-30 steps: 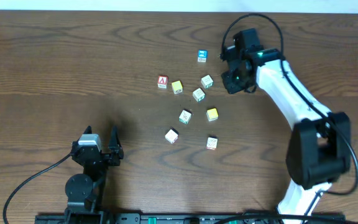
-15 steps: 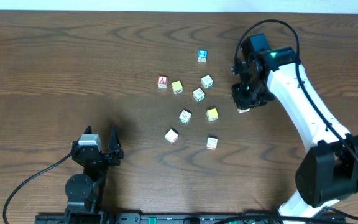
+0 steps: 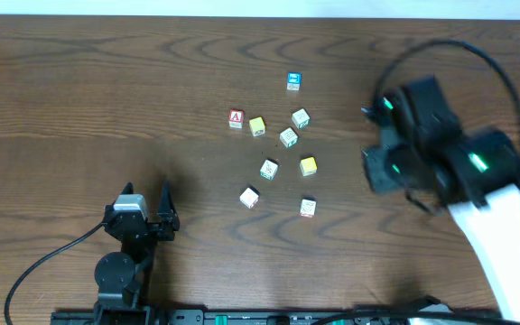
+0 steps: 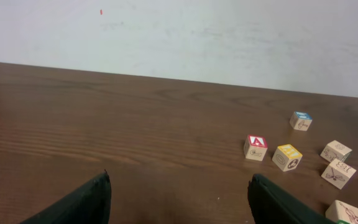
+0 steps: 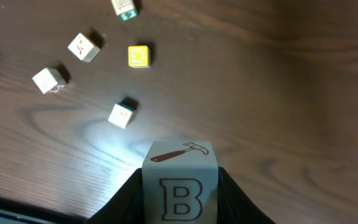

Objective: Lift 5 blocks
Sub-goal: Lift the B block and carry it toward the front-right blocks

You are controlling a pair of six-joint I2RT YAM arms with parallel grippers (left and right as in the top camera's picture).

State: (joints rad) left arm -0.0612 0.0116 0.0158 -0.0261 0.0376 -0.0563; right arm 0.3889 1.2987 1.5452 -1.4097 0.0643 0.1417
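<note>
My right gripper (image 5: 180, 182) is shut on a whitish block (image 5: 180, 177) marked with a reddish "B" and a hammer, held well above the table. In the overhead view the right gripper (image 3: 392, 168) is a large blur right of the cluster, and its block is hidden. On the table lie two yellow blocks (image 3: 257, 125) (image 3: 308, 165) and whitish ones (image 3: 301, 118) (image 3: 288, 136) (image 3: 269, 168) (image 3: 249, 197) (image 3: 308, 207). My left gripper (image 3: 146, 202) stands open at the front left, far from them, with nothing between its fingers (image 4: 92, 200).
A blue-faced cube (image 3: 293, 81) sits at the back of the cluster and a red "A" cube (image 3: 236, 118) at its left end. A cable (image 3: 34, 266) trails from the left arm's wrist. A pale wall (image 4: 179, 37) rises behind the table's far edge.
The right arm has swung away from the back of the cluster toward the right front and risen, carrying the "B" block. The left arm has not moved.
</note>
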